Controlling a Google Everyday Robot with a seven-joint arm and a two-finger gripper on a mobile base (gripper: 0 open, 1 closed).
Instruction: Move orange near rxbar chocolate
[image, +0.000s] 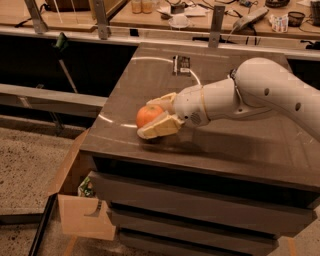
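Observation:
The orange (148, 114) sits near the front left of the dark tabletop (240, 145). My gripper (148, 118) reaches in from the right, and its two pale fingers (159, 127) lie at the near and far sides of the orange, still closing on it. The orange rests on or just above the table. The rxbar chocolate (182, 64), a small dark wrapper with pale markings, lies farther back near the table's far edge, well apart from the orange. My white arm (260, 90) crosses the right half of the table.
The table's left edge is close beside the orange. An open cardboard box (82, 212) stands on the floor at the lower left. Drawers (190, 200) fill the cabinet front. A cluttered workbench (175, 20) runs behind the table.

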